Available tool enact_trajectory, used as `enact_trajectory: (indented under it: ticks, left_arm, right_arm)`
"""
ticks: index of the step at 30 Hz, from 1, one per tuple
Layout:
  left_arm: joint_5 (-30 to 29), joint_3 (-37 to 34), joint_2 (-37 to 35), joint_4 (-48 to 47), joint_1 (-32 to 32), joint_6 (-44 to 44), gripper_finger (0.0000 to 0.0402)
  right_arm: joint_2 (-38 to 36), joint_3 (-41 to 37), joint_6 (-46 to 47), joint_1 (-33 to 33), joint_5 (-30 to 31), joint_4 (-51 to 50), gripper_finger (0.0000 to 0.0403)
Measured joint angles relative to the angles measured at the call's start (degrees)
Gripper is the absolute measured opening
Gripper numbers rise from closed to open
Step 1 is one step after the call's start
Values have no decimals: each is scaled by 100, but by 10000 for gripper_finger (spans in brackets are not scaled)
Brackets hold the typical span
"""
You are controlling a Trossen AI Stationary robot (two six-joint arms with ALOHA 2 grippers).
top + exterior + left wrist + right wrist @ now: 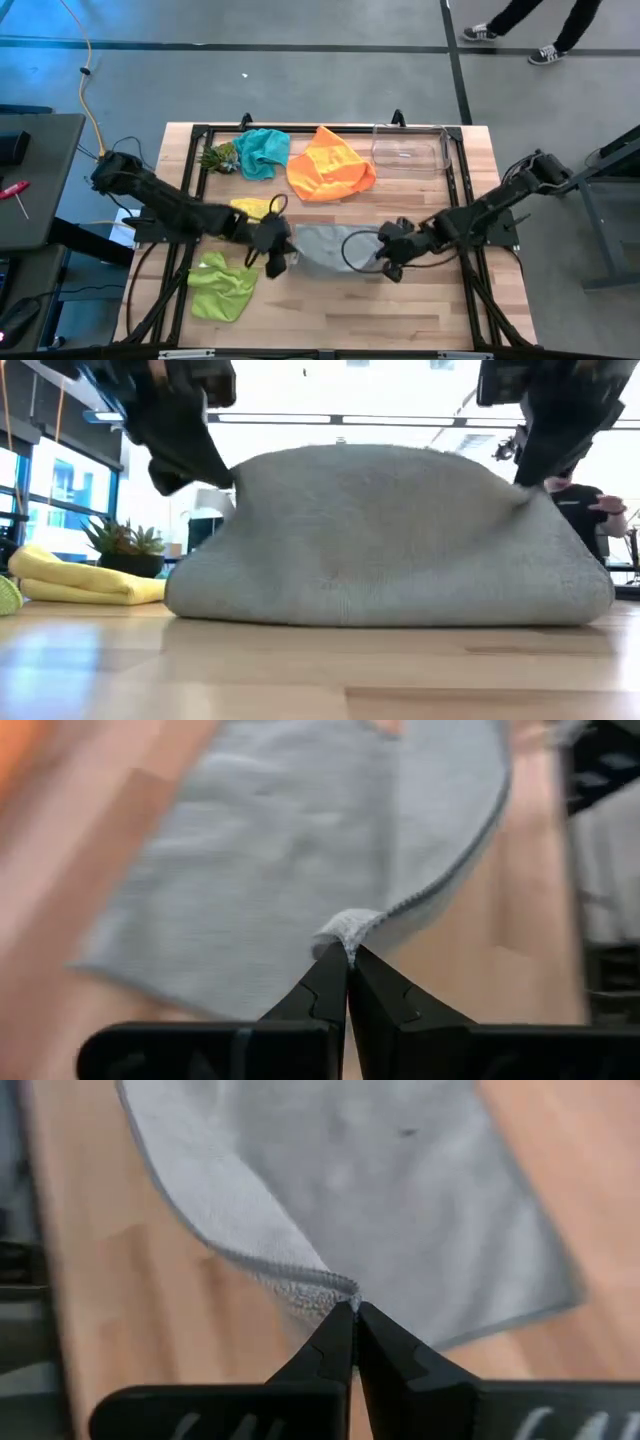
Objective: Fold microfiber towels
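A grey microfiber towel [325, 247] lies at the table's middle, its two near corners raised by my grippers. My left gripper [277, 260] is shut on its left near corner and my right gripper [392, 265] is shut on its right near corner. In the low view the towel [390, 540] forms a hump, its lower fold resting on the table. A yellow towel [252, 208], a lime green towel [222, 287], a teal towel [262, 150] and an orange towel [330, 165] lie loose on the table. My left gripper pinches the grey towel's corner [347, 928] between its two fingertips, at the stitched edge. The corner is lifted; the rest of the towel slopes away onto the table. My right gripper pinches the towel's other near corner [335, 1292] between its two fingertips, at the stitched edge. That corner is lifted and the cloth hangs slack down to the table.
A clear plastic bin [410, 150] stands at the far right. A small green spiky plant [218, 157] sits beside the teal towel. Bare wood shows along the near edge [350, 310]. A person walks beyond the table [530, 30].
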Motion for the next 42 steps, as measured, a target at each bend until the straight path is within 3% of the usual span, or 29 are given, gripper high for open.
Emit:
enact_trajectory:
  ticks: [9, 21, 37, 42]
  left_arm:
    - [-2, -6, 189, -642, 610, 193, 0]
    - [-122, 0, 764, -696, 627, -494, 0]
    - [-722, 2, 804, -697, 632, -312, 1]
    - [-896, 2, 804, -887, 640, -311, 22]
  right_arm:
    - [20, -2, -161, -574, 153, -570, 0]
    - [26, -591, 342, -829, 155, -22, 0]
    - [26, -646, 240, -1015, 483, 109, 0]
    - [26, -646, 336, -1015, 546, 88, 1]
